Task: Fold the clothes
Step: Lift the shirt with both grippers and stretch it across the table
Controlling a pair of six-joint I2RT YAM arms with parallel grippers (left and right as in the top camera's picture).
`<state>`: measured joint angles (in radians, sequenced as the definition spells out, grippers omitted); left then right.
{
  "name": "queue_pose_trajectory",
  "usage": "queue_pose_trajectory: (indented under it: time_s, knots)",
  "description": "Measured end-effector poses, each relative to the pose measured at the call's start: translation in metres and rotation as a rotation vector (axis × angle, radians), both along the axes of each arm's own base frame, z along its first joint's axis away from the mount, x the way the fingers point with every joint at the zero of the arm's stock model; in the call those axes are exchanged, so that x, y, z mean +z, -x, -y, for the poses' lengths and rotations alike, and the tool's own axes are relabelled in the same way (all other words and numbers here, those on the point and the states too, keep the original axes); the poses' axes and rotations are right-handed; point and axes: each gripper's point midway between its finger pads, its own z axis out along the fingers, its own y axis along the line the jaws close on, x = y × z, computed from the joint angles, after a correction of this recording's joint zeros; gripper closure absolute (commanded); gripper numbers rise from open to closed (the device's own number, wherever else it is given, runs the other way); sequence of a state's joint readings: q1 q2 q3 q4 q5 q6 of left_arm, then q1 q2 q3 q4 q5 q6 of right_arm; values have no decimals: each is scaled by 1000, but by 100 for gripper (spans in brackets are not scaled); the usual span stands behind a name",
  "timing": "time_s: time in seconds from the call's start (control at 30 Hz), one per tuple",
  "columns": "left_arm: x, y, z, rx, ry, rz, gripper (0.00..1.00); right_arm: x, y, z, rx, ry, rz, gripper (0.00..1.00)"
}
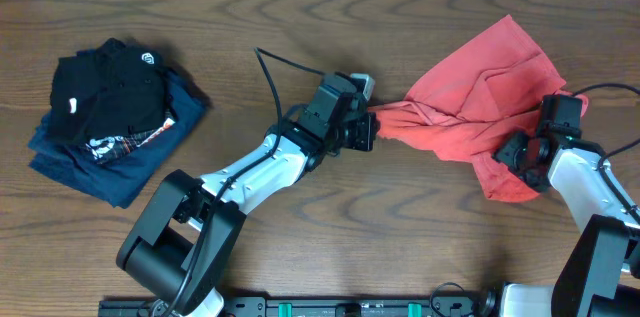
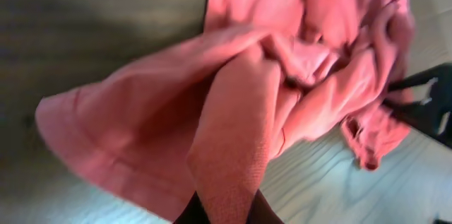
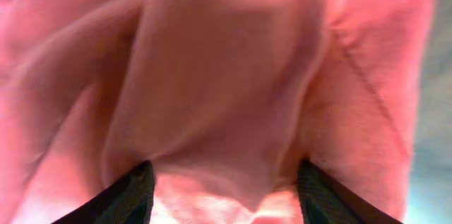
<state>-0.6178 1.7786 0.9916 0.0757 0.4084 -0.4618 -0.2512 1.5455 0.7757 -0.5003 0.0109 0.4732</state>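
Observation:
The coral-red T-shirt (image 1: 490, 87) lies crumpled on the right part of the wooden table (image 1: 400, 247), with its lettering hidden in the folds. My left gripper (image 1: 372, 125) is shut on the shirt's left end and holds a stretched fold of it. The left wrist view shows the cloth (image 2: 247, 75) pinched between the fingers (image 2: 227, 213). My right gripper (image 1: 515, 152) sits on the shirt's lower right part. In the right wrist view its fingers (image 3: 222, 196) stand wide apart with bunched cloth (image 3: 226, 54) between them.
A black folded garment (image 1: 105, 87) with white logos lies on a navy-blue folded garment (image 1: 110, 167) at the far left. A black cable (image 1: 272, 75) rises behind the left arm. The right arm (image 2: 431, 104) shows at the edge of the left wrist view.

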Motion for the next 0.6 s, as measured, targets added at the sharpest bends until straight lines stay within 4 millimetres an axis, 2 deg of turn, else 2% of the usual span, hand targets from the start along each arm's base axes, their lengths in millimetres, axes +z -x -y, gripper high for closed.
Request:
queue_pose_trajectory:
  time_s: [0.13, 0.27, 0.3, 0.33, 0.4, 0.43, 0.6]
  knots:
    - [-14, 11, -11, 0, -64, -56, 94, 4, -14, -19, 74, -98, 69, 39]
    - [-22, 16, -17, -6, -105, -75, 94, 6, -17, -29, 108, -147, 86, 40]
    - [-23, 17, -18, -9, -110, -77, 93, 6, -17, -30, 113, -149, 87, 45]
    - [-23, 17, -18, -10, -114, -77, 94, 6, -17, -30, 119, -147, 87, 57]
    - [-24, 18, -19, -11, -118, -78, 94, 6, -16, -28, 122, -137, 84, 96]
    - [-24, 17, -19, -11, -120, -77, 94, 5, -16, -27, 120, -131, 81, 99]
    - [-31, 21, -28, 0, -164, -97, 94, 4, -13, -16, 99, -70, 60, 99]
